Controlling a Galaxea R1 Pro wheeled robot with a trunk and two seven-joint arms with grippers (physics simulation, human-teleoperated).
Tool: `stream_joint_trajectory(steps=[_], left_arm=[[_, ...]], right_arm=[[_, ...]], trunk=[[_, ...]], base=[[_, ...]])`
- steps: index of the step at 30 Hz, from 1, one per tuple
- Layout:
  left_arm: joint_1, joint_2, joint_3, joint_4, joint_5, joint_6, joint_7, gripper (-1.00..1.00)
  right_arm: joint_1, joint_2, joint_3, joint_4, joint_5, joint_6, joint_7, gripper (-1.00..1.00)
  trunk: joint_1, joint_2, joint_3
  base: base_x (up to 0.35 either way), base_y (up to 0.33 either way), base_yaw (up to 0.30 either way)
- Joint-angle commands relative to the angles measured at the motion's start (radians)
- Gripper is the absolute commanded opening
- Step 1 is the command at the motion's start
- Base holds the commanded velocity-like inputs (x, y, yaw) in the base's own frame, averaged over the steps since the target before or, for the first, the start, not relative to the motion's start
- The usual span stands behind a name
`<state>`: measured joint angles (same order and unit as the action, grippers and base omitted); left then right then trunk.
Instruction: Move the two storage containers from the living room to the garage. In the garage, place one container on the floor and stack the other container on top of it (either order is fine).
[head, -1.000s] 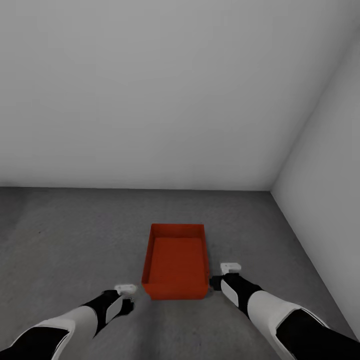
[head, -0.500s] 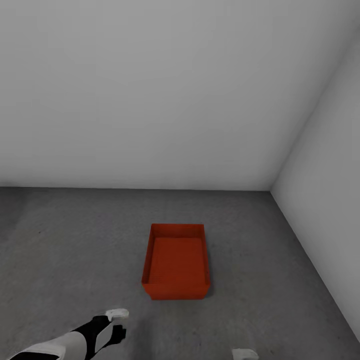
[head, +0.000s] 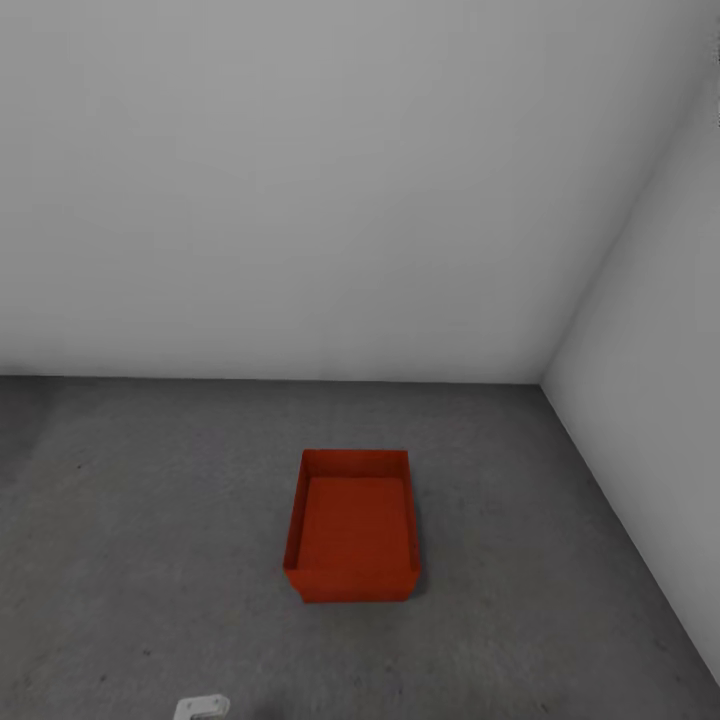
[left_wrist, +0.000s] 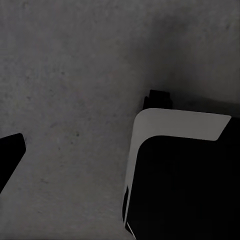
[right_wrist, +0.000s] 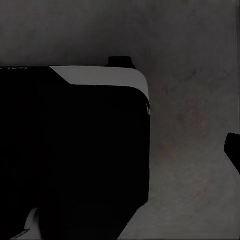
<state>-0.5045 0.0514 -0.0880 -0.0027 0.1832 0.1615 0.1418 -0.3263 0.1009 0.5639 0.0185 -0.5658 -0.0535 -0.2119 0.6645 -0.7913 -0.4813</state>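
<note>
At the far left, along the lower edge of the head view, a white tip of the left arm (head: 200, 708) was glimpsed; how wide its pincer stood, or whether anything was held, could not be told, and likewise for the right pincer. Bare grey floor (left_wrist: 70, 75) was shown under both wrists. Further right, one red-orange storage container (head: 352, 525) was seen resting on the floor (head: 130, 500), near the white wall corner (head: 545, 375). It was lidless, empty, thin-walled, unmarked. It was judged light and rigid, best gripped by opposite long rims, though thin walls might flex.
</note>
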Motion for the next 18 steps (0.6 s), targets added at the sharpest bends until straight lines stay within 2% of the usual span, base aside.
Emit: stream_joint_trajectory(steps=[1, 11, 18], left_arm=[[0.0, 0.0, -0.009, 0.0, 0.01, 0.003, 0.002, 1.0], [0.007, -0.001, -0.009, 0.0, 0.011, -0.002, 0.002, 1.0], [0.025, -0.004, -0.009, 0.0, 0.011, -0.069, 0.002, 1.0]], right_arm=[[0.0, 0.001, 0.008, 0.002, -0.01, -0.009, -0.001, 1.0], [0.004, 0.002, 0.008, 0.012, -0.011, -0.019, -0.001, 1.0], [0.004, 0.003, 0.008, 0.012, -0.011, -0.016, -0.003, 1.0]], trunk=[[0.0, -0.001, 0.001], [0.0, -0.001, 0.016], [0.0, -0.001, 0.027]], base=[[0.0, 0.0, 0.0], [0.0, 0.0, 0.0], [0.0, 0.0, 0.0]])
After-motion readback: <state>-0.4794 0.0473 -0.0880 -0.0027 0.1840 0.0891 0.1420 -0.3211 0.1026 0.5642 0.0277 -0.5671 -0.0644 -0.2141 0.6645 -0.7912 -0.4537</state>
